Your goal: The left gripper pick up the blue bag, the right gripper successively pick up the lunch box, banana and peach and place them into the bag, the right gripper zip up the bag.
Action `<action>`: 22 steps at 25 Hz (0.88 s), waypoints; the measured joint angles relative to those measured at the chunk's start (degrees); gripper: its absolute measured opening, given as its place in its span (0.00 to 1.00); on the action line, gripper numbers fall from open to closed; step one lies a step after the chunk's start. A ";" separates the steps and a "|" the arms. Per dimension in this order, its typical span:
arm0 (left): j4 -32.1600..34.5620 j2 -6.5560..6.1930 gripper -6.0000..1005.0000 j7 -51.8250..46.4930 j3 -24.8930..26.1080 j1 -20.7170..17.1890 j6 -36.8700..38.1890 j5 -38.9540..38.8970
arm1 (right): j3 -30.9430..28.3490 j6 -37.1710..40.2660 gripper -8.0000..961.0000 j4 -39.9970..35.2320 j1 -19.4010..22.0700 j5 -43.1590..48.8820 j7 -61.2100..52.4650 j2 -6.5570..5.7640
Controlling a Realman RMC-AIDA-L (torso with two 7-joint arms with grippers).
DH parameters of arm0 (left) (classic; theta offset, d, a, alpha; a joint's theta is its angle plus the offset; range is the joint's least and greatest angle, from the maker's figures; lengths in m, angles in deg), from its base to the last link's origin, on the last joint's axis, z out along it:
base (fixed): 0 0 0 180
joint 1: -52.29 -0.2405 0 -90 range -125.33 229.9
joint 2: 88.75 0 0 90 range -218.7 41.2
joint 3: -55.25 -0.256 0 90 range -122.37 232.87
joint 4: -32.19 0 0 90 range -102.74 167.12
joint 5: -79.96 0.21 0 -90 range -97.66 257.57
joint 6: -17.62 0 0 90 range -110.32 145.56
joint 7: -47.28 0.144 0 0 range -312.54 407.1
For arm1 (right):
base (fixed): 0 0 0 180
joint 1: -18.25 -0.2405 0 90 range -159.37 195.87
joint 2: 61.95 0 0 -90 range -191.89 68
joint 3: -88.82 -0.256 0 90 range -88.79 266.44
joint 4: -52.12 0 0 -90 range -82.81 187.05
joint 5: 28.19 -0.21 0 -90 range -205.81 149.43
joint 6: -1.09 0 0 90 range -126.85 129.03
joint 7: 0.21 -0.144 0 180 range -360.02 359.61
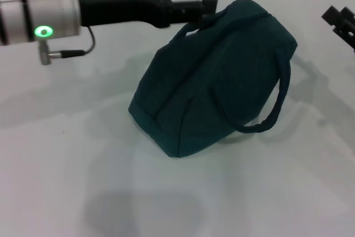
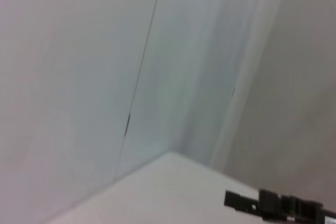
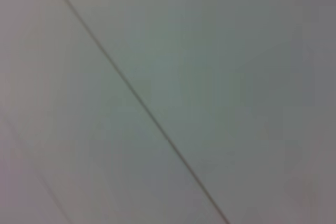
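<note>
Reaching in from the robot's left, the left gripper (image 1: pixel 206 5) sat at the top of the blue bag (image 1: pixel 222 76), right where one handle (image 1: pixel 194 28) looped up beneath its fingertips. Whether it was pinching that handle or only touching it could not be told; the fingers merged with the dark fabric. The bag leaned on the white desk (image 1: pixel 66 154), its far end raised toward the gripper, its near corner resting down, and its second handle (image 1: pixel 272 109) hanging loose on the side away from the gripper. The right gripper (image 1: pixel 341 20) waited well off beyond the bag's far side, only its edge showing, its fingers unreadable. No lunch box, banana or peach appeared anywhere.

To do this step well, the grip probably needed to catch the strap fully before any lift, then rise slowly so the bag hung level with its mouth facing up, steady enough for the other arm to load.
</note>
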 joint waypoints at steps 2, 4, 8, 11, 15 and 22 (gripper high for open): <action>1.78 -0.05 0.54 3.99 1.22 -2.82 1.77 -2.95 | 0.58 3.79 0.92 -2.35 1.66 1.19 2.04 -0.37; 2.63 -0.03 0.60 6.01 1.96 -4.20 3.31 -3.36 | 0.98 6.19 0.92 -4.96 3.26 3.26 3.11 -0.64; 3.46 -0.05 0.85 11.97 3.26 -9.01 8.08 -4.49 | 1.12 11.14 0.92 -11.87 6.76 10.43 5.72 -1.04; 2.63 -0.09 0.84 16.65 4.13 -12.24 11.21 -5.00 | 0.86 14.16 0.92 -14.22 7.95 15.67 7.84 -1.41; -0.93 -0.01 0.84 23.69 4.62 -16.00 14.67 -5.11 | 0.86 15.59 0.92 -14.53 8.17 20.84 9.68 -1.64; -12.57 -0.09 0.83 33.16 6.04 -18.15 16.06 -4.02 | 1.17 13.24 0.92 -11.33 9.33 27.13 16.74 -0.15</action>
